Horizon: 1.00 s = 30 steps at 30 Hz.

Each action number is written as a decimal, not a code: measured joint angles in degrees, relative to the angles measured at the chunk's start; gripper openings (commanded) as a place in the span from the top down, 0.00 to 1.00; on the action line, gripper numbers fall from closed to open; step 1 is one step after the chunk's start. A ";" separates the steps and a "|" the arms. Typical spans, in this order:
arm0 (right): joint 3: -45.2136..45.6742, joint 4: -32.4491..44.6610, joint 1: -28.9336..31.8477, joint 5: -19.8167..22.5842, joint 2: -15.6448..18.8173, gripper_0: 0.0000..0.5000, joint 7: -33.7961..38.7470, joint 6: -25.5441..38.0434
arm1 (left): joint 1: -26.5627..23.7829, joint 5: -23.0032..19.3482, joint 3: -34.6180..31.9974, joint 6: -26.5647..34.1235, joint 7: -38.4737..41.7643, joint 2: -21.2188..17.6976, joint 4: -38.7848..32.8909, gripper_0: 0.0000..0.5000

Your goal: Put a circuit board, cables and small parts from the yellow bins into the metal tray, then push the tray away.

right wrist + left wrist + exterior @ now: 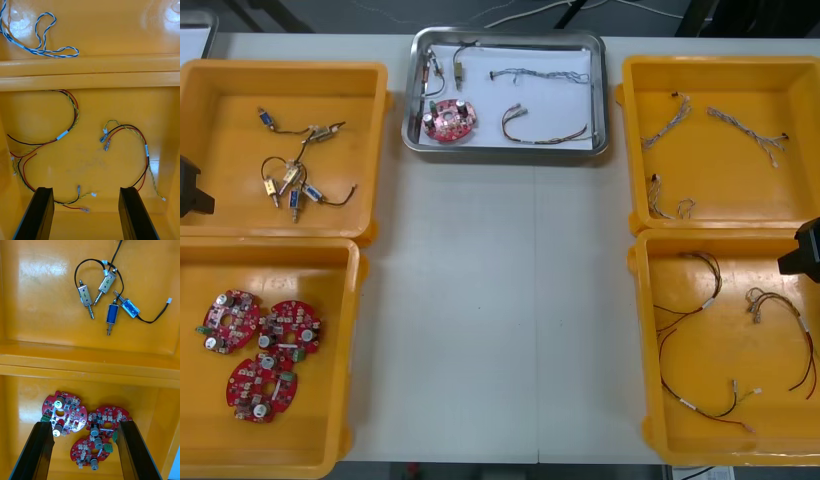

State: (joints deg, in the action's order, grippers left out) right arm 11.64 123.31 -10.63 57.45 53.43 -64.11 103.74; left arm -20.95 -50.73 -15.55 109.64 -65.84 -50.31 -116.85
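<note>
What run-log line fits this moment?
left gripper: open, at board bin | right gripper: open, at red-yellow cable bin | metal tray: holds circuit board, cables, small metal parts

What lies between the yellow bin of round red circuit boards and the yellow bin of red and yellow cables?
Nothing but bare light table, shown in the front view.

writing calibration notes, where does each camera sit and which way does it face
Front view: above the arms, looking steeply down at the metal tray and yellow bins; left arm and right arm at its side edges.
Left wrist view: on the left wrist, facing down at three red circuit boards and small metal parts; left gripper open.
Right wrist view: on the right wrist, facing down at red and yellow cables; right gripper open.
Shared: front view also shows those boards, parts and cables.
</note>
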 measured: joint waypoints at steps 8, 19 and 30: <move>-1.40 0.00 0.00 -2.23 -0.01 0.00 -0.01 -1.71 | 0.00 0.00 0.00 0.00 0.00 0.00 0.00 0.00; -2.34 0.00 0.00 -3.30 -0.58 0.00 -0.01 -2.20 | 0.00 0.00 0.00 0.00 0.00 0.00 0.00 0.00; -2.34 0.00 0.00 -3.30 -0.65 0.00 -0.01 -2.20 | 0.00 0.00 0.00 0.00 0.00 0.00 0.00 0.00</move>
State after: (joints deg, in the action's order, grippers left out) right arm 9.30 123.31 -10.63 54.15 52.77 -64.12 101.54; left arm -20.95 -50.74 -15.55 109.64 -65.84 -50.31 -116.85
